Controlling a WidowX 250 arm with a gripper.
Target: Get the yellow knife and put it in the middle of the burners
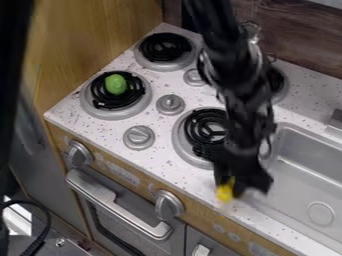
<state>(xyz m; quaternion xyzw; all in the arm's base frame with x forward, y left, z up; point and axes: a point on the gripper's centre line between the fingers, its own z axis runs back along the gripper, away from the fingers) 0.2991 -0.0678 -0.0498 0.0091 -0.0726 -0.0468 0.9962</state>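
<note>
Knife [226, 192], clasped in gripper [239, 187], at the counter's [163, 167] front edge.
Visible part is short, stubby, bright yellow, its outline blurred.

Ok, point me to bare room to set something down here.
Bare counter lies between the lowest stovetop knob, the nearest burner and the front edge. The sink's visible floor looks bare around the drain. It's crowded where the gripper and yellow object sit by the sink's front corner; the green object occupies another burner.
</note>
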